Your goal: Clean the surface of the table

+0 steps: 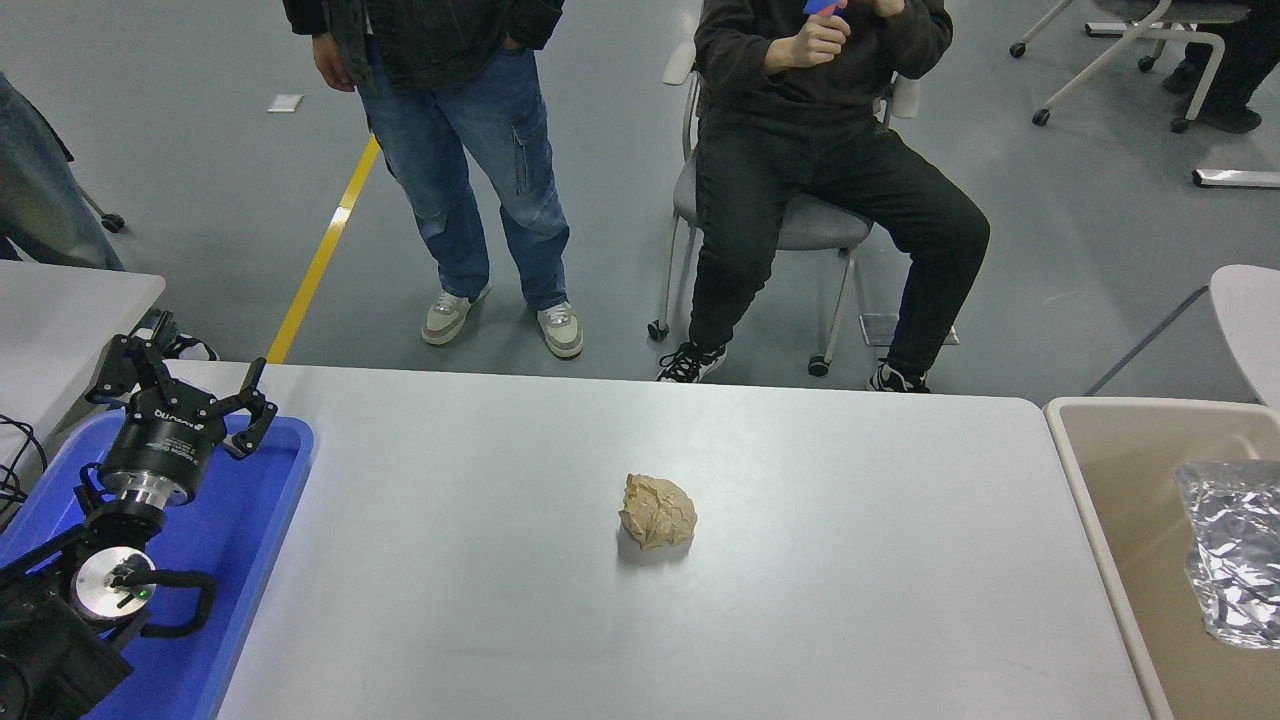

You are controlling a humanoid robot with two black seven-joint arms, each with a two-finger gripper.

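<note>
The table surface (860,600) is a wide white-grey top with rounded corners. One crumpled ball of brown paper (657,511) lies near its middle. My left gripper (195,365) hangs open and empty over a blue tray (250,540) at the table's left end, far from the paper ball. The right arm is out of view.
A beige bin (1120,500) stands against the table's right end, with a crumpled sheet of silver foil (1232,555) held over it. A smaller white table (60,310) is at the far left. One person stands and another sits on a wheeled chair (800,225) just beyond the far edge.
</note>
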